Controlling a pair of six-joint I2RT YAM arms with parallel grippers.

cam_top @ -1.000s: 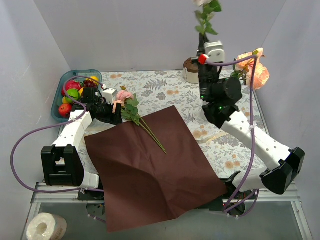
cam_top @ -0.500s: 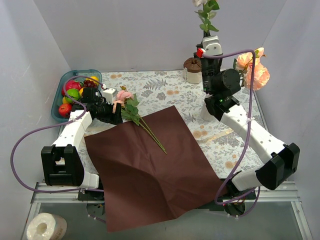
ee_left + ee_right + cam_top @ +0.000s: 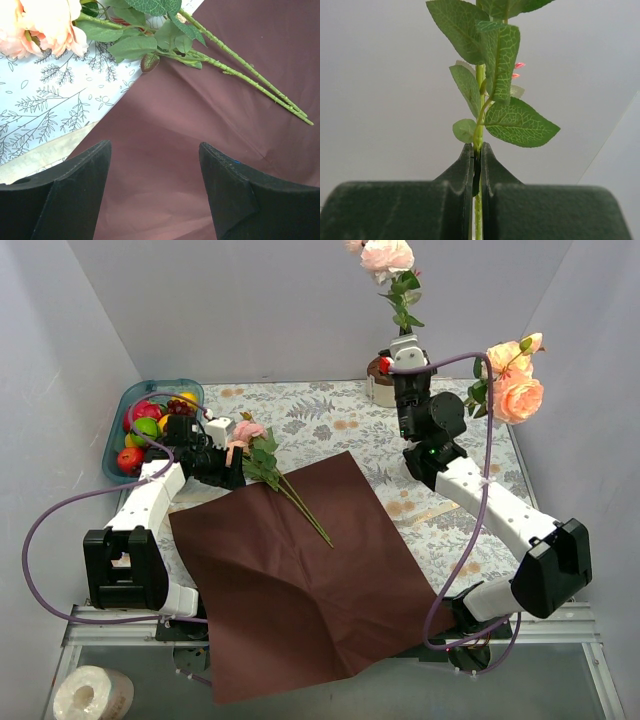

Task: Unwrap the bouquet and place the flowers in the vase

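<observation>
A pink rose [image 3: 385, 254] is held upright, high over the back of the table. Its thin stem [image 3: 479, 100] is clamped between the closed fingers of the right gripper [image 3: 404, 343], just under the lowest leaves. It is judged that the stem is kept vertical so that its end can be lowered straight into a narrow neck.

A second pink rose [image 3: 262, 455] is lying flat, with its bloom on the patterned cloth [image 3: 330, 415] and its stems across the corner of the opened maroon paper [image 3: 300, 580]. The left gripper [image 3: 230, 468] is placed just beside it, low over the paper's edge. Its jaws are apart and nothing is between them. Probably it is waiting there so that this flower can be taken next. Peach roses [image 3: 516, 390] are seen standing up at the far right.

The vase cannot be made out. It is likely covered by the right arm [image 3: 470, 485], so it cannot be told whether the peach roses are already standing in it. The lower end of the held stem is also hidden. A cream jar [image 3: 380, 380] is seen only in part behind the gripper.
</observation>
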